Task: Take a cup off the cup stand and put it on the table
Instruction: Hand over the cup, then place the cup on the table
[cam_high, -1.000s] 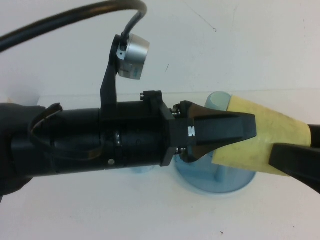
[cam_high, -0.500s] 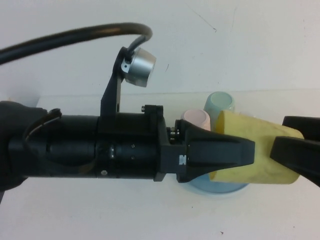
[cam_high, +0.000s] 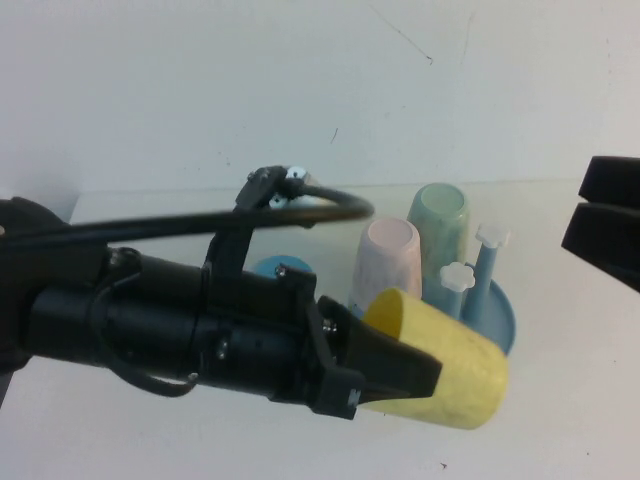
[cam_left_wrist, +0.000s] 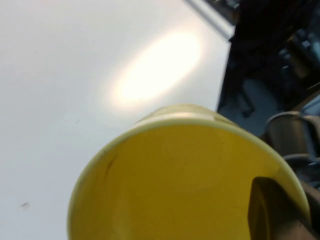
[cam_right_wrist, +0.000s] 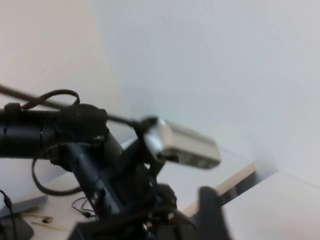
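My left gripper (cam_high: 432, 378) is shut on the pale-yellow cup (cam_high: 450, 372) and holds it on its side, mouth toward the arm, in front of the cup stand (cam_high: 500, 318). The cup fills the left wrist view (cam_left_wrist: 185, 180), with one dark finger (cam_left_wrist: 274, 212) against its rim. The blue stand carries a pale-pink cup (cam_high: 388, 262), a mint-green cup (cam_high: 438, 222) and bare pegs with white knobs (cam_high: 490, 238). My right gripper (cam_high: 606, 205) is open and empty at the right edge, apart from the cup. The white table (cam_high: 150, 430) lies below.
My left arm and its cable (cam_high: 180, 225) cover the left and middle of the high view. The white back wall (cam_high: 200, 90) rises behind the table. The right wrist view shows the left arm and its wrist camera (cam_right_wrist: 182, 145).
My left gripper has come down and toward the front with the yellow cup, which now tilts mouth up-left. My right gripper has risen, away from the cup. The stand now shows.
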